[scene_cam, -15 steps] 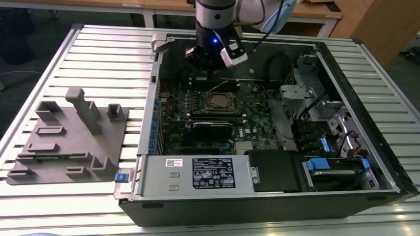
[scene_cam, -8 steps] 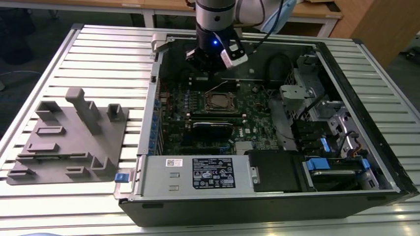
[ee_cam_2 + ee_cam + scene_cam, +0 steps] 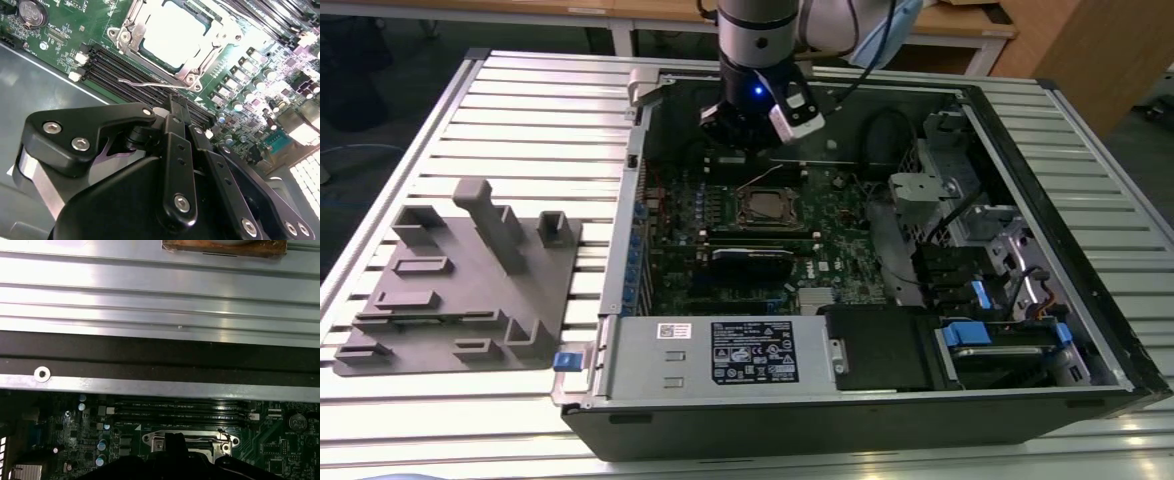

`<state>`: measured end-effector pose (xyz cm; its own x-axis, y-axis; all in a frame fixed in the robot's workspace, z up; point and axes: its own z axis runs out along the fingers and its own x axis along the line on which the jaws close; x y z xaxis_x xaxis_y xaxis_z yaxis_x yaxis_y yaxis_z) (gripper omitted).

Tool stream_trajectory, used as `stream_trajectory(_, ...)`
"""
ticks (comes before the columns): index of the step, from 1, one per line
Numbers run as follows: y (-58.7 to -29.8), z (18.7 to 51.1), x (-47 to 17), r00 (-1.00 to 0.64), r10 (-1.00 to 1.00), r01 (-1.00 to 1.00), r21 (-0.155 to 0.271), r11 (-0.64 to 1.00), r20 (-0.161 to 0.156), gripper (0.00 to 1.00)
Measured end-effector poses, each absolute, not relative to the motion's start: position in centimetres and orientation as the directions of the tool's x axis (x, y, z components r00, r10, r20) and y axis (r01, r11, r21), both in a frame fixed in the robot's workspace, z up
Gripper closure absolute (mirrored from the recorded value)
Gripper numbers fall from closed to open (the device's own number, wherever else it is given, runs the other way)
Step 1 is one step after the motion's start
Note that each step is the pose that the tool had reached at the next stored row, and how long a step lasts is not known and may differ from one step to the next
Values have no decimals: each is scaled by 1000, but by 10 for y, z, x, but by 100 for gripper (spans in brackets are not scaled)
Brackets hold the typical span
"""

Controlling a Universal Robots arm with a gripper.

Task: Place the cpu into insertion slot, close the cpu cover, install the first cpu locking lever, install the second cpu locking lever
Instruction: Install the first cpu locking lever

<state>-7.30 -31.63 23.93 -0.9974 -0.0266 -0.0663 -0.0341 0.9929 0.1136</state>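
The cpu [image 3: 170, 30] lies in the insertion slot [image 3: 767, 207], its bright silver top showing through the cut-out of the cpu cover [image 3: 165, 68]. The cover lies flat over it. One thin wire locking lever [image 3: 142, 83] stands loose, angled out from the socket's edge above the memory slots. In the exterior view it rises at the lever [image 3: 761, 180] on the socket's far side. My gripper [image 3: 172, 100] hovers just beyond that lever with its fingers together and nothing between them. The exterior view has the gripper [image 3: 742, 150] inside the case, behind the socket. The first wrist view catches the gripper [image 3: 172, 440] over the socket frame [image 3: 220, 440].
Long black memory slots [image 3: 125, 65] run beside the socket. A black module [image 3: 750, 262] and the power supply [image 3: 734, 350] lie nearer the case front. Cables and drive bays [image 3: 961, 220] are at the exterior view's right. A grey fixture tray [image 3: 460, 280] rests on the slatted table.
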Motion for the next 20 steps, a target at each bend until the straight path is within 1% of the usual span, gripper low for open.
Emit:
stream_trajectory(7, -316, 235, -66, -997, -27, -34, 113, 993, -66, 89)
stream_trajectory(13, -308, 233, -65, -997, -27, -34, 113, 993, -66, 89)
stream_trajectory(20, -307, 231, -65, -997, -27, -35, 113, 993, -75, 89)
